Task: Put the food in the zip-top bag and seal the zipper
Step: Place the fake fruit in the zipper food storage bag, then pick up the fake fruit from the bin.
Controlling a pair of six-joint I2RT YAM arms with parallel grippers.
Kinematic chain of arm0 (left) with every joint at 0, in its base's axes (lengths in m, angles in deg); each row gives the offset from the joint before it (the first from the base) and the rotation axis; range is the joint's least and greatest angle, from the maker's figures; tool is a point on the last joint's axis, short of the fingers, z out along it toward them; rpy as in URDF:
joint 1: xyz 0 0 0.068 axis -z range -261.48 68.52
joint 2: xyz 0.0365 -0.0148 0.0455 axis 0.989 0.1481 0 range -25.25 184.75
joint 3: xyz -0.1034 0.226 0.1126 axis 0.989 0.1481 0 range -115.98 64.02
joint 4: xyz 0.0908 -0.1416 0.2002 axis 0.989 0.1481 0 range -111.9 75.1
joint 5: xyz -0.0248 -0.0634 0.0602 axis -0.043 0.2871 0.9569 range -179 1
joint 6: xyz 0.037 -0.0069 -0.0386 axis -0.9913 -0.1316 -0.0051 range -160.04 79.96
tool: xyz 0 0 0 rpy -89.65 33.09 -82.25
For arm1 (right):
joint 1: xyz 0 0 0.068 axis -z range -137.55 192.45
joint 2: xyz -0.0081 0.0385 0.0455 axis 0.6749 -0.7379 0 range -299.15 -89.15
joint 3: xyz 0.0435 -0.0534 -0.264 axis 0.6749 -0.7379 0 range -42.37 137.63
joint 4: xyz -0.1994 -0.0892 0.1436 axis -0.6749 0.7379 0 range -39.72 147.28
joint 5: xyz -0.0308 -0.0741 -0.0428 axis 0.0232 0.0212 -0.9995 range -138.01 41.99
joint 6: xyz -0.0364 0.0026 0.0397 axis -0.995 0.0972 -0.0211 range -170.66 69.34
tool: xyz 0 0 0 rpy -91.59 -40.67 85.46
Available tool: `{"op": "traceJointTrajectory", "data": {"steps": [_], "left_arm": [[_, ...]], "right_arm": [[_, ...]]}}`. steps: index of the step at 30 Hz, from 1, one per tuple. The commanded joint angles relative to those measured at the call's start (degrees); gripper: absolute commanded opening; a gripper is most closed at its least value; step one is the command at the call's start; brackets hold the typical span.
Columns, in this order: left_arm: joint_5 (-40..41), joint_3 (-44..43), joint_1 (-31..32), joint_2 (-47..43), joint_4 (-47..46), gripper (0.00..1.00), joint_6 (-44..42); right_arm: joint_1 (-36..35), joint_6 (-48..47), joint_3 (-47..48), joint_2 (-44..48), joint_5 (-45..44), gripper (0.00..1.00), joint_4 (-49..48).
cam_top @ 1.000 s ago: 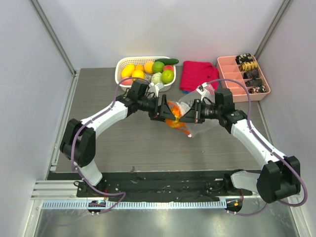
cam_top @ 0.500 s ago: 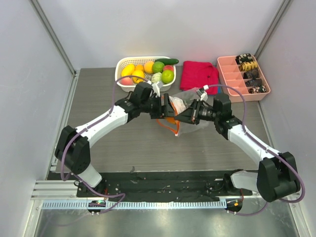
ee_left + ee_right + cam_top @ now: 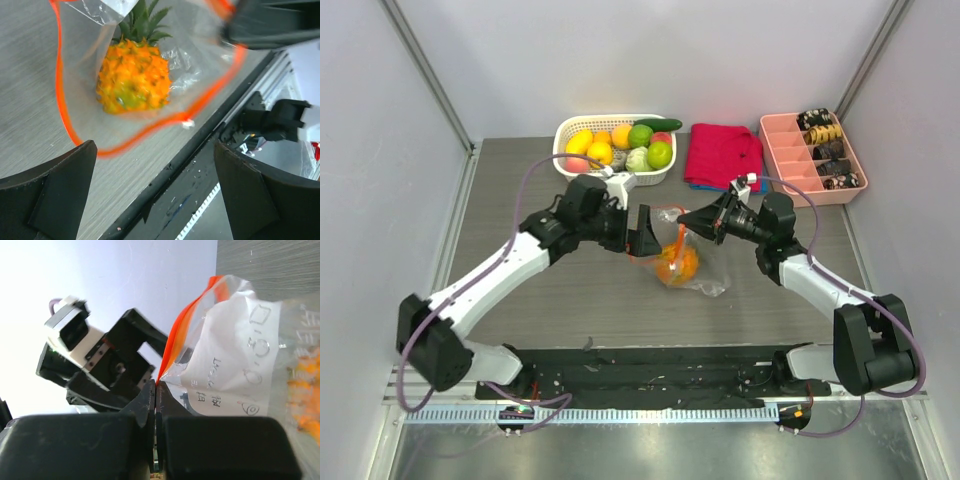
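Top cam just shows an orange blob in the bag (image 3: 708,286). The left wrist cam shows it's a toy pineapple (image 3: 132,82) with its green leaves pointing to 12 o'clock. It sits inside the open mouth, and the zipper (image 3: 60,85) loops round it. Only the right wrist cam catches the scribbled label (image 3: 235,375). Left claw (image 3: 642,232) is spread wide and grips nothing, with the bag mouth at its 3 o'clock. Right claw (image 3: 156,387) is pinched tight on the zipper at the bag's 1 o'clock corner, holding that edge up. The rest of the bag lies mid-table (image 3: 570,290).
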Motion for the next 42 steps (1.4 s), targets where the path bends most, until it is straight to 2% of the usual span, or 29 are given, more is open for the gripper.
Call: {"op": "traceJointTrajectory", "data": {"steps": [1, 4, 8, 13, 17, 22, 23, 25, 26, 27, 32, 35, 36, 40, 42], "left_arm": [[-0.92, 2.56, -3.25, -9.94, 0.94, 0.99, -3.21], [3.64, 6.95, -5.28, -12.23, 1.91, 0.92, -2.58], [7.52, 7.41, -5.37, -8.29, 4.11, 0.94, -1.1], [6.03, 5.82, -5.55, -3.72, -2.03, 0.96, 1.37], [4.72, 4.68, -5.55, 1.71, -7.39, 0.93, 4.44], [0.94, 2.49, -5.37, 10.16, -4.69, 0.82, 8.14], [0.15, 1.7, -5.54, 11.3, -4.33, 0.79, 7.44], [0.32, 0.99, -5.98, 11.76, -7.46, 0.8, 3.33], [-0.29, 0.9, -6.94, 11.06, -9.15, 0.86, 2.17], [-0.56, 0.55, -7.56, 10.62, -10.64, 0.89, 1.21], [-4.52, -12.35, -12.04, 14.39, -5.65, 0.96, -8.88], [1.79, -19.74, -12.58, 18.24, -7.31, 1.0, -14.16], [4.07, -24.72, -12.49, 20.0, -7.49, 1.0, -15.23], [8.4, -39.33, -12.14, 34.99, -4.6, 1.0, -17.26], [10.85, -45.73, -11.88, 39.33, -4.94, 1.0, -17.35]], "right_arm": [[0.0, 2.65, -0.17, -0.4, -0.41, 0.01, -5.39], [0.09, 1.68, 0.01, -0.41, -0.06, 0.01, -4.16], [0.09, -0.08, 0.54, -0.32, 0.55, 0.01, -2.23], [0.09, -5.87, 2.2, 0.91, 1.96, 0.01, 4.18], [0.09, -13.33, 3.26, 2.4, 2.22, 0.01, 11.99], [0.35, -19.84, 5.27, 4.25, 1.44, 0.01, 18.23], [0.53, -23.08, 6.07, 5.12, -0.48, 0.01, 24.26], [1.75, -32.13, 8.35, 5.92, -3.74, 0.01, 31.67], [2.46, -33.73, 8.53, 6.36, -5.58, 0.01, 36.66], [4.2, -34.96, 8.36, 7.32, -6.03, 0.01, 37.41], [8.26, -35.85, 7.22, 9.44, -9.29, 0.01, 39.35], [9.14, -35.59, 7.39, 9.0, -10.96, 0.01, 39.35], [9.14, -35.76, 7.39, 8.83, -11.74, 0.01, 39.35], [9.41, -35.85, 7.31, 7.95, -12.98, 0.01, 39.35], [9.49, -36.03, 7.22, 7.86, -13.68, 0.01, 39.44]]}}
